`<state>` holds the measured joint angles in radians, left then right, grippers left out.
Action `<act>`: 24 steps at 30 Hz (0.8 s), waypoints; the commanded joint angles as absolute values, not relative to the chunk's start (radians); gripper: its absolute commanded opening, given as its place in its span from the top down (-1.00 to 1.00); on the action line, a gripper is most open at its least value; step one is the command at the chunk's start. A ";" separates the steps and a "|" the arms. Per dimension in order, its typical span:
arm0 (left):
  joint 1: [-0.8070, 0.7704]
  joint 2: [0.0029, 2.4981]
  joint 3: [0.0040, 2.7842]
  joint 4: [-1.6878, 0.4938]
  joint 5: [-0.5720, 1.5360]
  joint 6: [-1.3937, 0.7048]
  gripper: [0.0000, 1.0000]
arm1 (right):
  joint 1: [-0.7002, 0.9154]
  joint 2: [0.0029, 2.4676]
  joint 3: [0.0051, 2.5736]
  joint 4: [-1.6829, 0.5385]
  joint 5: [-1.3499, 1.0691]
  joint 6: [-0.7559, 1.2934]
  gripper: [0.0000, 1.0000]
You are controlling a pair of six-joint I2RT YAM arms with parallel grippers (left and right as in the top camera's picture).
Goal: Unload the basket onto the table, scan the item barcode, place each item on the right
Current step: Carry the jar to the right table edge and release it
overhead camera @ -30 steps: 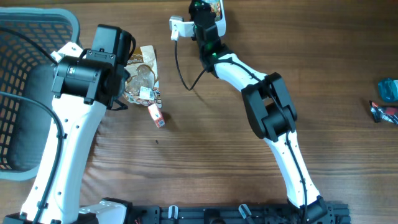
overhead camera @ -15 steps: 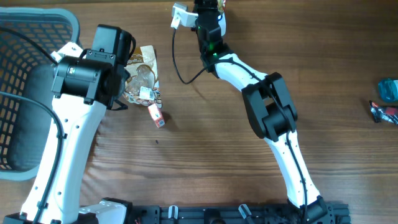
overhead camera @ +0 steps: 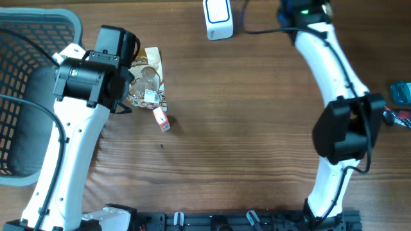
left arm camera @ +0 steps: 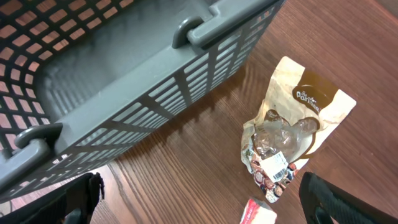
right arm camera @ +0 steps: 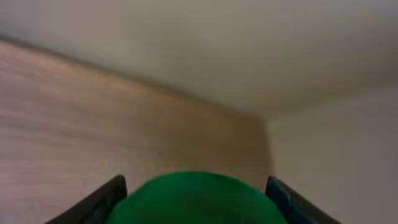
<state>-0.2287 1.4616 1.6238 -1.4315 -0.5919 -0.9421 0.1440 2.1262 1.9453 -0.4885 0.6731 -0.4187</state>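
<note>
Cream-and-brown plastic snack pouch [overhead camera: 146, 80] lies on the wooden table [overhead camera: 257, 128] beside the left arm, well apart from the white box-shaped scanner [overhead camera: 217, 11]. The small red-and-white packet [overhead camera: 161, 119] just beside it risks a wrong pick.

Left wrist: the left gripper [left arm camera: 208, 208] hangs wide open and empty, and the grey mesh basket [left arm camera: 124, 74] stands clear of the pouch.

Right wrist: the right gripper [right arm camera: 189, 199] frames a blurred green shape; I cannot tell whether it grips it.

Grey lattice basket [overhead camera: 72, 24]: far left of the overhead frame, on the wooden table [overhead camera: 244, 128], upright; inside not fully visible. Cream snack bag [overhead camera: 151, 69]: lying flat just right of the basket, apart from its wall. Small red-and-white box [overhead camera: 161, 119]: just below the bag's lower end. Blue object [overhead camera: 401, 93]: right edge, cut off by the frame. Dark wrapped piece [overhead camera: 398, 117]: directly below it; contact cannot be determined.
</note>
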 commanded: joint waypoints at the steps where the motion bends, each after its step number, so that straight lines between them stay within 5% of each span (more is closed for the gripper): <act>1: -0.224 1.465 1.620 -1.431 -0.591 -0.958 -1.00 | -0.010 2.125 1.955 -0.635 0.438 -0.047 0.11; 6: -0.224 1.465 1.620 -1.431 -0.591 -0.958 -1.00 | -0.270 2.151 1.897 -0.711 0.266 0.035 0.21; 13: -0.224 1.465 1.620 -1.431 -0.591 -0.958 -1.00 | -0.543 2.152 1.490 -0.403 0.237 0.027 0.07; 14: -0.224 1.465 1.620 -1.431 -0.591 -0.958 -1.00 | -0.569 2.152 1.478 -0.393 0.237 0.027 0.00; 15: -0.224 1.465 1.620 -1.431 -0.591 -0.958 -1.00 | -0.588 2.152 1.478 -0.393 0.237 0.025 -0.30; 16: -0.224 1.465 1.620 -1.431 -0.591 -0.958 -1.00 | -0.598 2.149 1.480 -0.392 0.237 -0.004 -1.00; 24: -0.224 1.465 1.620 -1.431 -0.591 -0.958 -1.00 | -0.447 1.754 1.552 -0.432 0.129 -0.002 -1.00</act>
<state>-0.2287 1.4616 1.6238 -1.4315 -0.5919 -0.9421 -0.5125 1.8595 1.5208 -0.4149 0.2016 -0.0010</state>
